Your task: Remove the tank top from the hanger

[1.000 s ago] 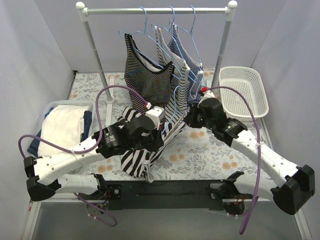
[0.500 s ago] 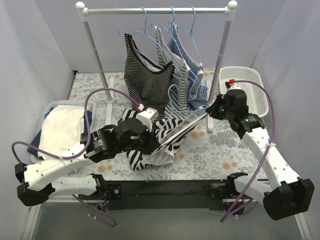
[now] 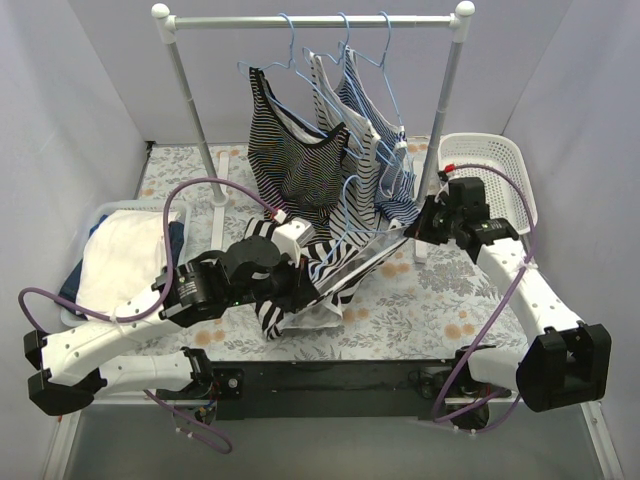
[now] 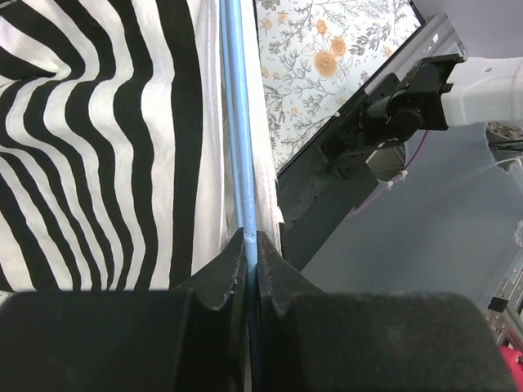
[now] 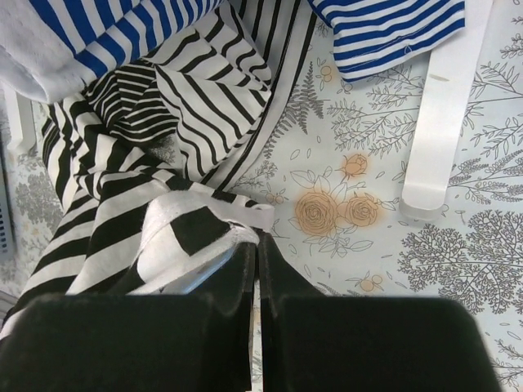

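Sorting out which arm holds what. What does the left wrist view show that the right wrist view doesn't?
Only left wrist: the blue hanger clamped in the left gripper, and an arm base. Only right wrist: the right gripper pinching the tank top, blue-striped tops, the rack foot. Both: that black-and-white striped tank top and the floral table cover.

Robot test booth staged as a laundry corner. Plain pale wall panels (image 3: 60,120) on three sides; floral tablecloth (image 3: 440,300); clothes rail (image 3: 310,20) hung with striped tops (image 3: 295,160); white basket (image 3: 478,137); bin of folded laundry (image 3: 130,207); black mounting bar (image 3: 330,378).
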